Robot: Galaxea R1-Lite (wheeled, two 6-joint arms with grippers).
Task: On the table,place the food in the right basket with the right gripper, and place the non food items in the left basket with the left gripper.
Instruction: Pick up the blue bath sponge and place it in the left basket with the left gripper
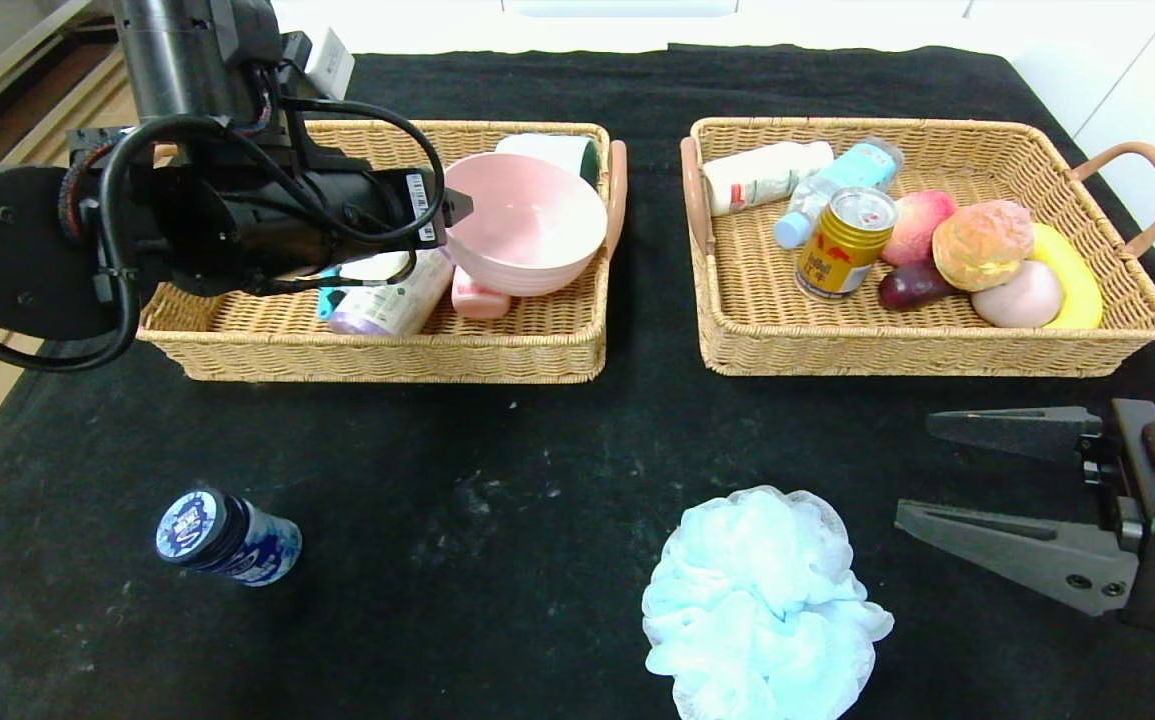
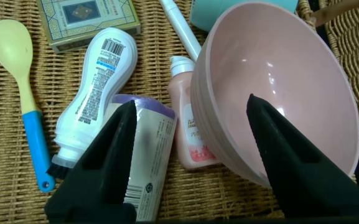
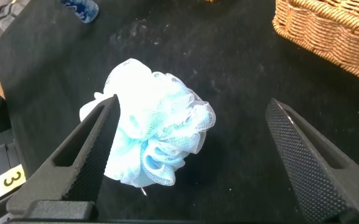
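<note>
left tool (image 2: 191, 158) released above pink bowl (image 2: 279, 93), maybe touching | right tool (image 3: 191, 162) released over table (image 1: 497, 470)

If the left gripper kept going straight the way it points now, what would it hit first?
Probably the pink bowl in the left basket: the open left gripper points down over its near rim and the purple-capped canister. Depth is unclear.

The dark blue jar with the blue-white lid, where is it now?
In the head view the dark blue jar lies on the black table near the robot's left front, outside both baskets, left of the light blue bath pouf.
</note>
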